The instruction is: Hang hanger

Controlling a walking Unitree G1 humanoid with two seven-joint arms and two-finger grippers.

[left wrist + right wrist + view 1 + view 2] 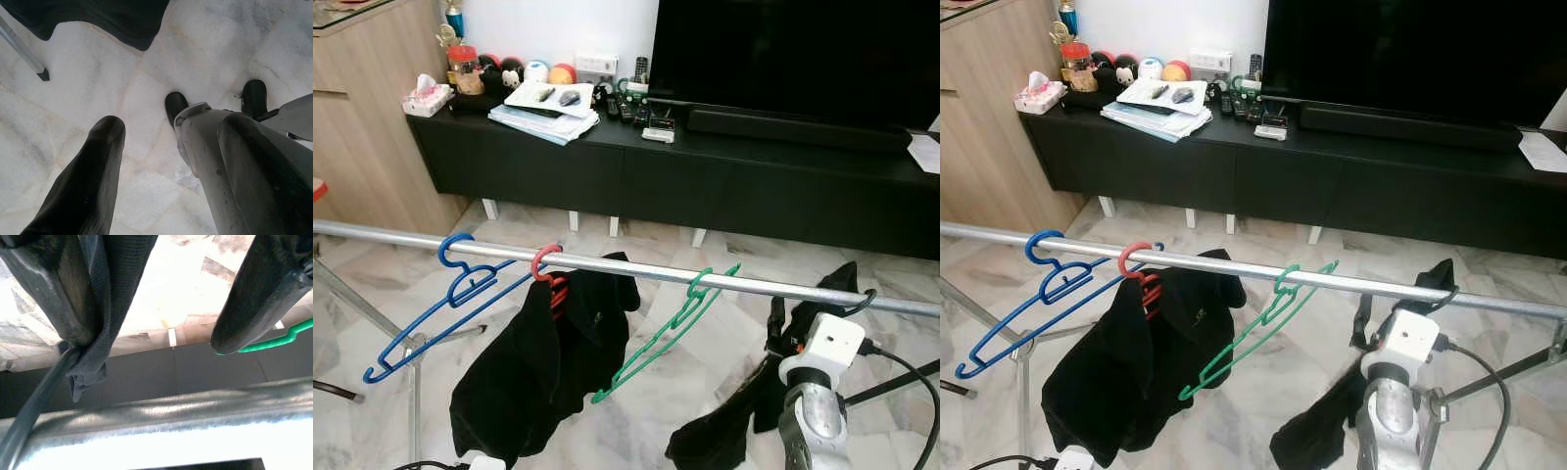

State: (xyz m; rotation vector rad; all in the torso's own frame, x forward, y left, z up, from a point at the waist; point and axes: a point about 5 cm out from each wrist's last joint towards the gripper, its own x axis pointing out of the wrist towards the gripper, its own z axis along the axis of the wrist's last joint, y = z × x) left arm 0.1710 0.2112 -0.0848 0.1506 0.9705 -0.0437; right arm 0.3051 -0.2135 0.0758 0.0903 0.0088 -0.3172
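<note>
Right at the bottom right of the frame, my right arm's silver wrist with its white camera block (pixel 829 345) rose toward the metal rail (pixel 636 266). My right gripper (pixel 161 308) sat just under that rail, its 2 black fingers (pixel 54 289) spread apart, with a black garment (pixel 803 313) draped against one finger and a thin black hanger hook (pixel 864 299) looped over the rail beside it. That black hanger was at the right end of the rail, touching it, with the dark cloth trailing down toward the marble floor (pixel 705 333).

Along the rail, across the middle of the frame, hung 3 more hangers: a blue hanger (pixel 450 294) at the left, tilted; a red hanger (pixel 548 272) carrying a black shirt (pixel 538 362); and a green hanger (pixel 666 333) near the centre, slanting down to the left.

My left gripper (pixel 166 161) hung low at the bottom left, pointing down at the floor, its 2 fingers (pixel 88 186) apart and holding nothing.

In the upper part of the frame stood a black TV cabinet (pixel 705 181) with a television (pixel 793 54), papers (pixel 548 113) and small clutter.
</note>
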